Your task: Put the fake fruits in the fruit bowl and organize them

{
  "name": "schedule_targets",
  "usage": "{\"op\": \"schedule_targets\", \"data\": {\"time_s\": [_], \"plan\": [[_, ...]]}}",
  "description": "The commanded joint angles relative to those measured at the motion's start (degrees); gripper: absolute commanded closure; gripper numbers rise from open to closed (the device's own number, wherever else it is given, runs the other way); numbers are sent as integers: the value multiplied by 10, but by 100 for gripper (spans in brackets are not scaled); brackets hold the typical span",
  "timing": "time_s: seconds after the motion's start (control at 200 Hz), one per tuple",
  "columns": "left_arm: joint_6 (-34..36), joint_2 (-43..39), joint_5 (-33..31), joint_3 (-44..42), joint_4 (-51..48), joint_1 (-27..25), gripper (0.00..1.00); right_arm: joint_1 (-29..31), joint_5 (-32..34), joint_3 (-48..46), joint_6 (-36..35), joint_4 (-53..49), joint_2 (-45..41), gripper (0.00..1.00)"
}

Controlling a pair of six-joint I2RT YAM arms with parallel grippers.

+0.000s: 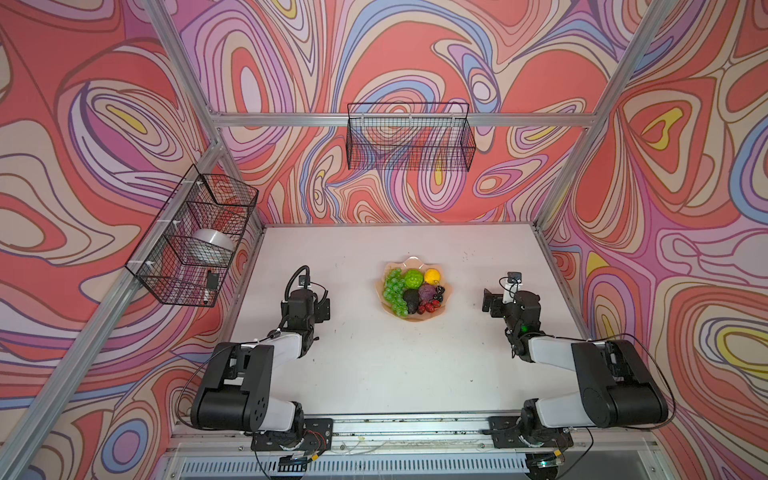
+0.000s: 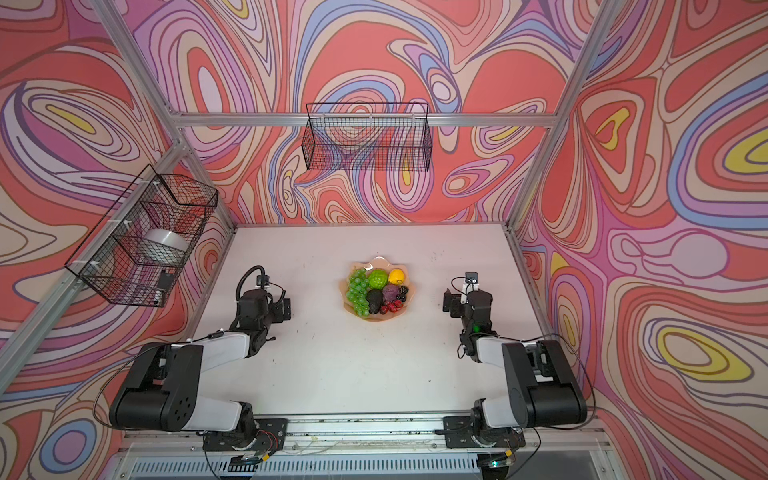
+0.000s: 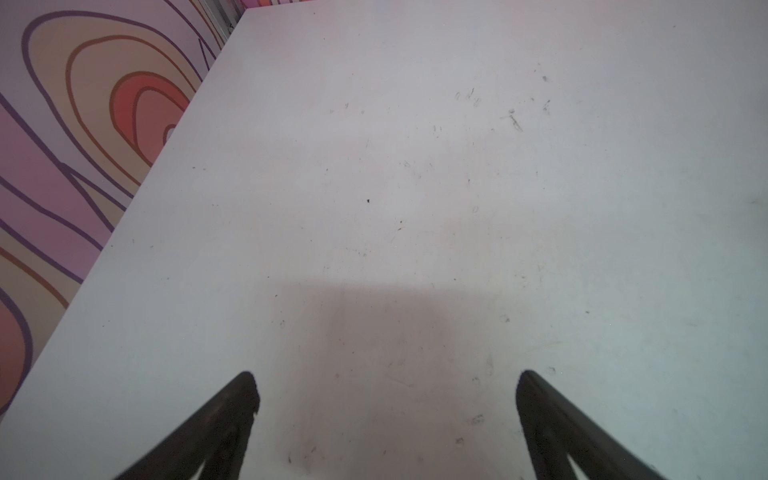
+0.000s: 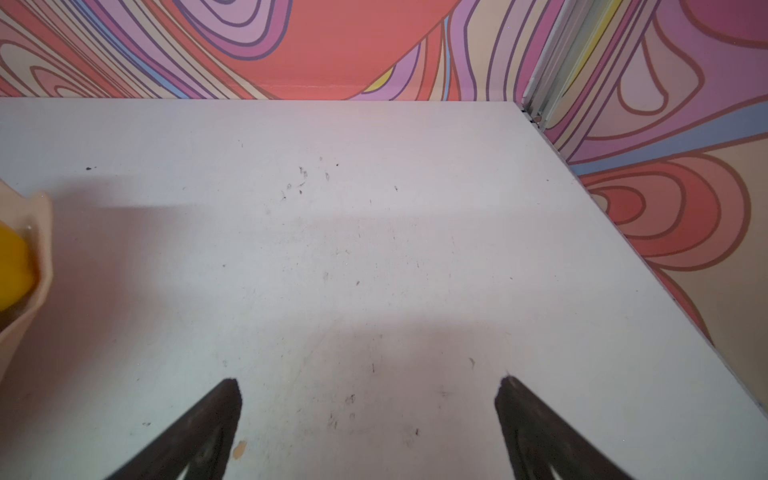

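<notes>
The peach-pink fruit bowl (image 1: 409,261) (image 2: 376,261) sits mid-table in both top views. In it lie the fake fruits: a green grape bunch (image 1: 392,286), a bumpy lime-green ball (image 1: 414,277), a yellow fruit (image 1: 432,275), a purple ball (image 1: 426,292), a dark avocado (image 1: 411,300), red cherries (image 1: 430,307) and black berries (image 1: 440,293). My left gripper (image 1: 323,309) (image 3: 386,390) hangs open left of the bowl, over bare table. To the bowl's right my right gripper (image 1: 492,305) (image 4: 370,395) is open and empty. The right wrist view catches the bowl's rim (image 4: 41,249) and the yellow fruit (image 4: 12,266).
A black wire basket (image 1: 409,137) hangs on the back wall. Another wire basket (image 1: 195,237) on the left wall holds a white bowl (image 1: 214,245). Patterned walls and aluminium posts close in the white table (image 1: 374,365) on three sides.
</notes>
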Motion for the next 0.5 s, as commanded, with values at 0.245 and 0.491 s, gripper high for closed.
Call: {"op": "schedule_targets", "data": {"time_s": [0.245, 0.491], "plan": [[-2, 43, 50, -18, 179, 25, 0, -18, -53, 37, 18, 162, 130, 2], [-1, 45, 50, -21, 187, 25, 0, -21, -33, 66, 25, 118, 136, 2]]}}
